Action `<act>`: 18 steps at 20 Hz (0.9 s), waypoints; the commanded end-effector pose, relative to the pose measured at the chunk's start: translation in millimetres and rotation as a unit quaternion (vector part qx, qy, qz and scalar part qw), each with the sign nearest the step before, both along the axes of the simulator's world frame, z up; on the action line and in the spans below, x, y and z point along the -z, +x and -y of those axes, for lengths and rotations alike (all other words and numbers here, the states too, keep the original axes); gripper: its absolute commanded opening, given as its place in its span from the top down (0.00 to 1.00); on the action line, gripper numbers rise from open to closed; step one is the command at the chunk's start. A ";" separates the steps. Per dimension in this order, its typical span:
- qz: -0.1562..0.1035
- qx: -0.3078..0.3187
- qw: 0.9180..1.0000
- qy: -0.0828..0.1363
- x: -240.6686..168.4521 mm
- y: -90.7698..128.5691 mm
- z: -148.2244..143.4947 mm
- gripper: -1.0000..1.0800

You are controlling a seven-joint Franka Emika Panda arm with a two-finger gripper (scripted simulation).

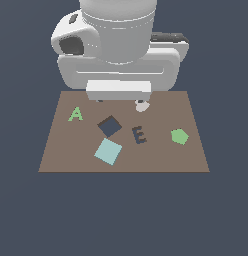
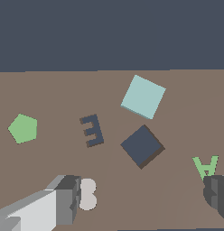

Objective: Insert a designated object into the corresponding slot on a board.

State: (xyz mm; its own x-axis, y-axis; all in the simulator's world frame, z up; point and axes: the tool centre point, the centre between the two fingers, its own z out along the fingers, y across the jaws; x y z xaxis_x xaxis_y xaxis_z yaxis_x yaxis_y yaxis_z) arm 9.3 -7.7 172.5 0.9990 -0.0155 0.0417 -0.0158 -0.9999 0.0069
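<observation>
The light teal square tile (image 1: 108, 151) (image 2: 143, 96) lies flat on the brown board (image 1: 66, 155) (image 2: 50, 90), just nearer the camera than the dark navy diamond-shaped slot (image 1: 110, 126) (image 2: 142, 146) in the exterior view. Tile and slot sit close together, corner to corner, and the slot holds nothing. My gripper (image 1: 121, 103) (image 2: 143, 196) hovers over the board's far edge, behind the slot, well apart from the tile. It is open, and in the wrist view its fingers (image 2: 68, 198) stand wide apart with a small pale grey object between them, just inside the left one.
A dark E-shaped recess (image 1: 139, 135) (image 2: 91, 130) lies beside the slot. A green pentagon (image 1: 179, 136) (image 2: 23, 128) sits toward the exterior view's right. A green letter A (image 1: 75, 114) (image 2: 206, 165) sits toward its left. The arm's white body (image 1: 118, 45) looms over the board's far side.
</observation>
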 end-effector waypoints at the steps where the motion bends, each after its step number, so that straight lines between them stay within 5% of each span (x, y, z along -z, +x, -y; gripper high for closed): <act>1: 0.000 0.000 1.000 0.000 0.0 0.0 0.0 0.04; 18: -0.008 0.091 0.996 0.002 51.4 36.9 10.5 0.04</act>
